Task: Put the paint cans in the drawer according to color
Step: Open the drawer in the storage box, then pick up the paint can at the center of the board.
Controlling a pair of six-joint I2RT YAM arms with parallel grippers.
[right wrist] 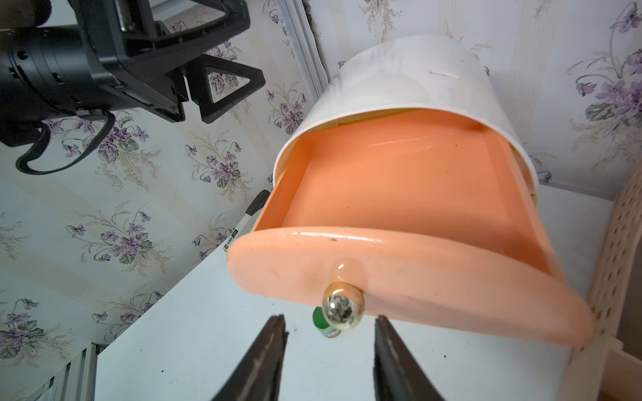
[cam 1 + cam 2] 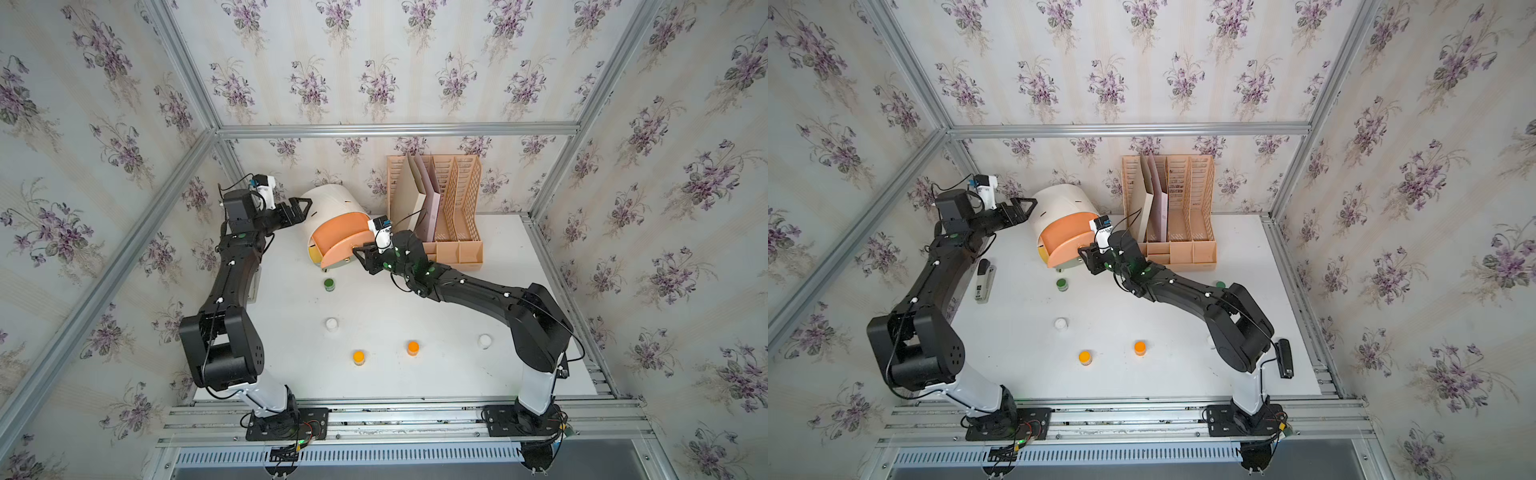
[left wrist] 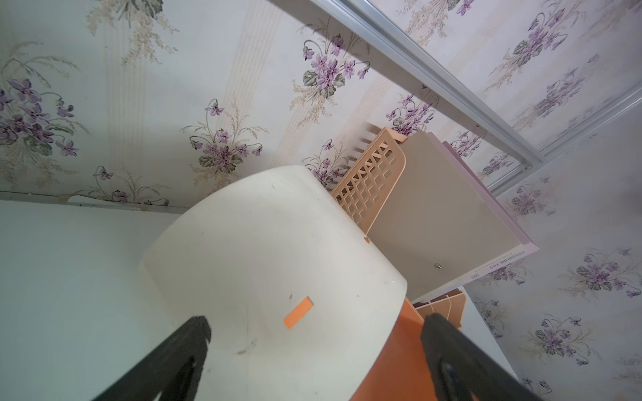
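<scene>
1. Directly ahead of the right gripper [image 2: 360,258] stands the drawer chest [image 2: 328,199]. Its top peach drawer [image 1: 399,180] is drawn out and shows empty. The gold knob [image 1: 343,309] sits just beyond the fingertips, in line with the gap but not clasped. The jaws stand apart and hold nothing.
2. The left gripper [image 2: 304,209] is at the chest's white shell, on the side away from the right gripper, jaws spread wide and empty. Whether it touches the shell cannot be told.
3. All visible paint cans stand upright on the table [image 2: 457,374]; none is in the drawer. A green-lidded can [image 2: 329,284] lies near the right gripper, below and ahead of its tips. Two orange-lidded cans [image 2: 358,356] [image 2: 413,347] lie well behind it, toward the arm bases, with white-lidded cans [image 2: 331,323] [image 2: 484,340] to either side.
4. Judgement: the open peach drawer suits the orange lids. Those cans lie opposite to where the right gripper points, so it must back off and turn downward. It is the nearer gripper. The cans are round and vertical, so any approach side serves.
</scene>
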